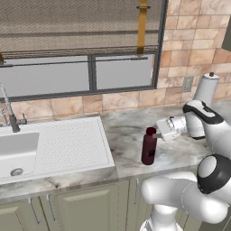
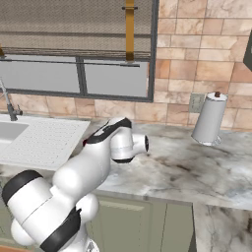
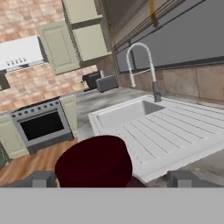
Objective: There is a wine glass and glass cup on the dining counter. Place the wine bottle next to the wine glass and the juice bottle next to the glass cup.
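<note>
The juice bottle (image 1: 149,146), stout and dark red, stands upright on the marble worktop to the right of the sink's drainboard. My gripper (image 1: 157,132) is level with its cap, reaching in from the right. In the hand view the wide red cap (image 3: 94,162) sits between my two fingertips (image 3: 43,178), with a gap on each side, so the gripper (image 3: 113,178) is open and holds nothing. The wine glass, glass cup, wine bottle and dining counter are out of view.
A white sink (image 1: 18,149) with a ribbed drainboard (image 1: 72,142) and a tall faucet (image 1: 9,113) lies left of the bottle. A paper towel roll (image 2: 209,120) stands at the back right by the tiled wall. A stove (image 3: 41,124) shows across the room.
</note>
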Controlling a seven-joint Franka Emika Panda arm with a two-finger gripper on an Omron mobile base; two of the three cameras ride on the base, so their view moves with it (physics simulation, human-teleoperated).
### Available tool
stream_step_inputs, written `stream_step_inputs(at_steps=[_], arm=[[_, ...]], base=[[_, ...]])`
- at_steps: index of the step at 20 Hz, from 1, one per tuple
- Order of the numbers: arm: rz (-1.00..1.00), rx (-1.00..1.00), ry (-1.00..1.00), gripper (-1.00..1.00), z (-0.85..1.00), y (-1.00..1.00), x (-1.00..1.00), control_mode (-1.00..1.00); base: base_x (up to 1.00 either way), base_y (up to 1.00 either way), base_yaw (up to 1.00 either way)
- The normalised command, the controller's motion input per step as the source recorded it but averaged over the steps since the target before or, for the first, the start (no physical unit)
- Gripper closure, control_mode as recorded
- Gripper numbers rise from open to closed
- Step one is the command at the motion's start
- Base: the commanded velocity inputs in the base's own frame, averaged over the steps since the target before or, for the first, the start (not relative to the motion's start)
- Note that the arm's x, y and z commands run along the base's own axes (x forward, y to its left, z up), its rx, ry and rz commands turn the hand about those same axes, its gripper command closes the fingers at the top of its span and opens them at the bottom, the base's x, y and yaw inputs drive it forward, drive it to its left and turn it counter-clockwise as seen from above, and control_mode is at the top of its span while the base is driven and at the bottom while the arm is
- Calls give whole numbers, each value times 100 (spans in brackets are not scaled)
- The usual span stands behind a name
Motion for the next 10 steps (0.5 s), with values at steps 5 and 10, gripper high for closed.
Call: stream_step_inputs(at_steps=[5, 10], arm=[[0, 0, 0, -100, -1, 10, -2, -100], [0, 0, 0, -100, 0, 12, -2, -100]], base=[[0, 0, 0], [0, 0, 0]])
